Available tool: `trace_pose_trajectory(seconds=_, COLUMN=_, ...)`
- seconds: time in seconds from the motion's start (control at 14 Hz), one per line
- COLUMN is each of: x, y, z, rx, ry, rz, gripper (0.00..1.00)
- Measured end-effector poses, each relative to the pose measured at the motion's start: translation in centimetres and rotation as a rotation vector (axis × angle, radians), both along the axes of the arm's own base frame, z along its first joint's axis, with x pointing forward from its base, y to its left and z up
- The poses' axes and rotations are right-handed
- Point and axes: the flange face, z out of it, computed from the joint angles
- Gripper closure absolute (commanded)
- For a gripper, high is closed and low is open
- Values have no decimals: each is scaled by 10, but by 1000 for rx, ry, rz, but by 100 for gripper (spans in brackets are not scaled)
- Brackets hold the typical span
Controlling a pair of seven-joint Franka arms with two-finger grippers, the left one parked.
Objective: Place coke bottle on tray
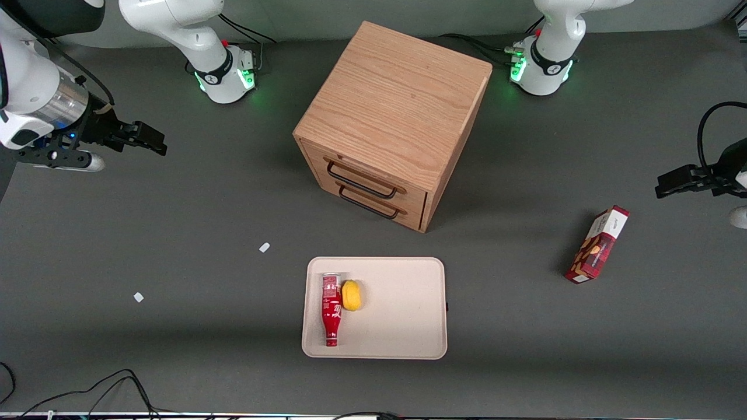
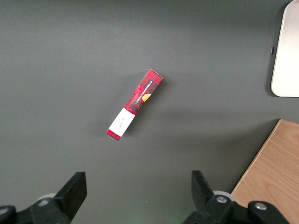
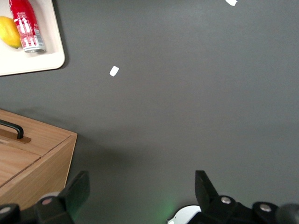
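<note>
The coke bottle [image 1: 331, 309] [image 3: 26, 24] lies on its side on the cream-white tray [image 1: 402, 326] [image 3: 32, 63], along the tray's edge toward the working arm's end, cap pointing at the front camera. A yellow lemon-like fruit [image 1: 351, 295] [image 3: 9, 31] touches it on the tray. My gripper [image 1: 153, 142] [image 3: 140, 191] hangs high over bare table at the working arm's end, well away from the tray and farther from the front camera than it. Its fingers stand wide open with nothing between them.
A wooden drawer cabinet [image 1: 394, 119] [image 3: 28, 158] with two black handles stands farther from the front camera than the tray. A red snack box [image 1: 597, 244] [image 2: 134, 104] lies toward the parked arm's end. Two small white scraps [image 1: 264, 247] [image 1: 138, 297] sit on the grey table.
</note>
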Motion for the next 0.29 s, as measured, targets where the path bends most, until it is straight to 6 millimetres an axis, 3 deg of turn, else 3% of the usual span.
trace_pose_trajectory(seconds=0.29, x=1, y=0, z=-1, rx=-8, ry=9, rz=-3, gripper=0)
